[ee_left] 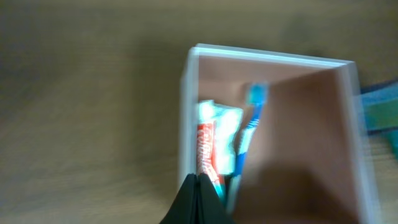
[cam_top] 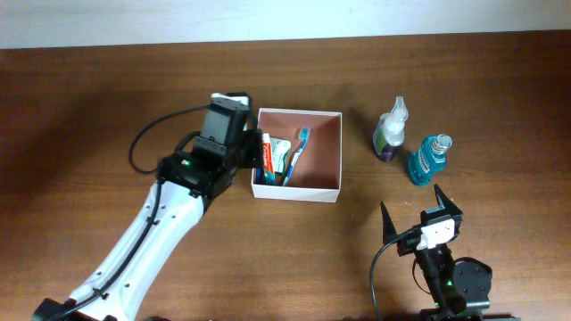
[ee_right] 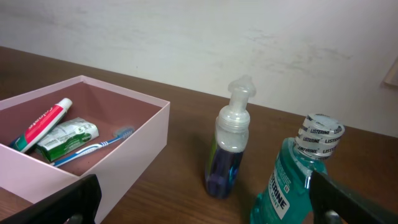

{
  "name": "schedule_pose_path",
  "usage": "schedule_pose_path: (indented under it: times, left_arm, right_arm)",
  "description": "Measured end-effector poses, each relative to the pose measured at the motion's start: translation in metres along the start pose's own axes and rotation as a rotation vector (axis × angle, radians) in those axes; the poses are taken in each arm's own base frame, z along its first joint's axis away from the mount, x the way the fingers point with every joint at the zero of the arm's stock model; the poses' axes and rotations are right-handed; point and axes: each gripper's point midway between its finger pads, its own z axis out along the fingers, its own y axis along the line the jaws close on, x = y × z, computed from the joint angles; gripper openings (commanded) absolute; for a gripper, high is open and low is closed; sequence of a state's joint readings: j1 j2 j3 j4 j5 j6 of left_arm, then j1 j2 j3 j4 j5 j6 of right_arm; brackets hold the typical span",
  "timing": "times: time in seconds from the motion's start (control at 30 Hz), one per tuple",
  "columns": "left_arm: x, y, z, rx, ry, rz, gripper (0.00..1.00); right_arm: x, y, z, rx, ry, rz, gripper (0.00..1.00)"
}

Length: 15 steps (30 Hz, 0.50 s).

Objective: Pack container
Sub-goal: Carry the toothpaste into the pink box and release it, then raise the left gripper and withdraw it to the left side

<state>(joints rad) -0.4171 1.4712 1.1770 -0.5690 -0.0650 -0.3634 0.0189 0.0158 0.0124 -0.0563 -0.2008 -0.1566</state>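
The container [cam_top: 294,190], white outside and pinkish-brown inside, sits mid-table. In it lie a red-and-white toothpaste tube [cam_top: 266,159], a green-and-white tube [cam_top: 280,156] and a blue toothbrush [cam_top: 297,152]. My left gripper [cam_top: 252,153] is shut and empty over the container's left wall [ee_left: 188,112], its tips [ee_left: 198,182] just above the red tube [ee_left: 205,149]. My right gripper [cam_top: 413,203] is open and empty near the front edge. It faces a pump bottle of purple liquid [ee_right: 230,149] and a teal mouthwash bottle [ee_right: 298,180], both upright to the right of the container [ee_right: 124,155].
The pump bottle [cam_top: 391,134] and the mouthwash bottle [cam_top: 429,160] stand close together on the wooden table, just beyond my right gripper. A black cable loops off the left arm [cam_top: 143,147]. A pale wall runs along the far side.
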Motion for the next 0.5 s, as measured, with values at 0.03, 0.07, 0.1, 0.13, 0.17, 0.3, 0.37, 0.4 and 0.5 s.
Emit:
schedule_pose_path:
  times: [0.03, 0.07, 0.1, 0.13, 0.17, 0.3, 0.37, 0.4, 0.5]
  left_arm:
    - [0.005, 0.008, 0.001, -0.026, 0.023, -0.006, 0.01]
    - [0.01, 0.013, 0.002, -0.046, 0.044, -0.007, 0.01]
    - [0.014, 0.017, 0.004, -0.061, 0.062, -0.007, 0.01]
    - [0.018, 0.019, 0.006, -0.072, 0.078, -0.006, 0.01]
    - [0.021, 0.02, 0.008, -0.079, 0.089, -0.005, 0.01]
    - [0.032, 0.025, 0.02, -0.104, 0.139, 0.0, 0.01]
    - [0.037, 0.026, 0.026, -0.111, 0.159, 0.001, 0.04]
    - [0.039, 0.027, 0.029, -0.114, 0.169, 0.002, 0.05]
    - [0.046, 0.029, 0.036, -0.125, 0.2, 0.004, 0.05]
  right_arm:
    - [0.0, 0.0, 0.0, 0.0, 0.0, 0.0, 0.98]
    - [0.0, 0.0, 0.0, 0.0, 0.0, -0.001, 0.98]
    - [0.0, 0.0, 0.0, 0.0, 0.0, 0.0, 0.98]
    - [0.0, 0.0, 0.0, 0.0, 0.0, 0.0, 0.98]
    - [0.0, 0.0, 0.0, 0.0, 0.0, -0.001, 0.98]
    - [0.0, 0.0, 0.0, 0.0, 0.0, -0.001, 0.98]
    - [0.0, 0.0, 0.0, 0.0, 0.0, -0.001, 0.98]
    - [0.0, 0.0, 0.0, 0.0, 0.0, 0.0, 0.98]
    - [0.0, 0.0, 0.0, 0.0, 0.0, -0.001, 0.98]
